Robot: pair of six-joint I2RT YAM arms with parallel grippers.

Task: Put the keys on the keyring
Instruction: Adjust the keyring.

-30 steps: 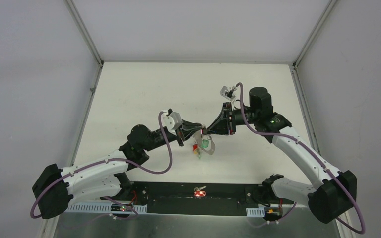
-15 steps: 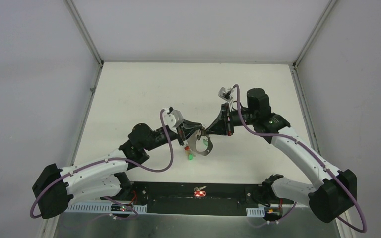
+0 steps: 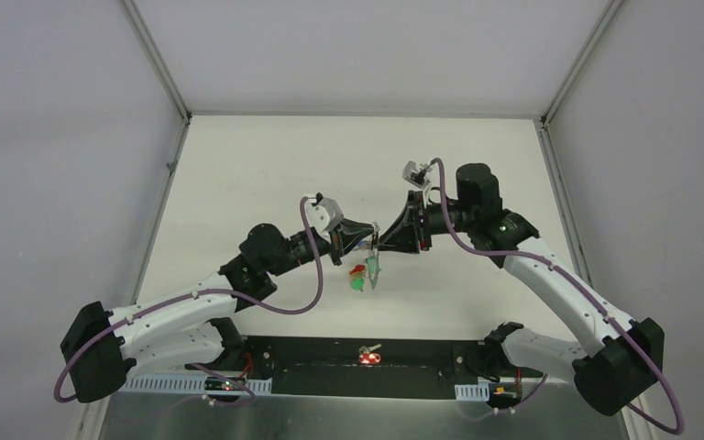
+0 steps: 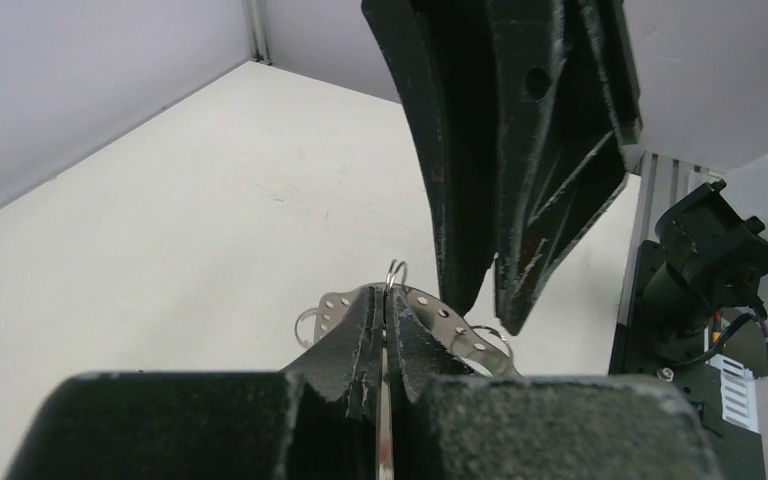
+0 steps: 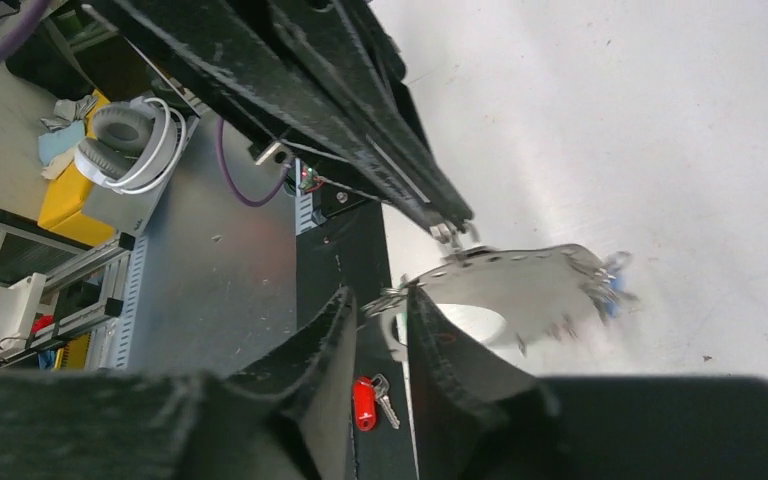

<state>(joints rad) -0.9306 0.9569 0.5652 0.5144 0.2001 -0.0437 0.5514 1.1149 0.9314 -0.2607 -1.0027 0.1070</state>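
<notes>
White table, grey walls; left pincer pinching keyring.

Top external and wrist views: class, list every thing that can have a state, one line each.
left gripper: shut on the keyring.
right gripper: open, jaws narrowly apart at the keyring's edge.
keyring: held in the air.
hanging keys: dangling under the keyring.
loose red key: lying on the black base plate.

Keyring now edge-on from above
</notes>
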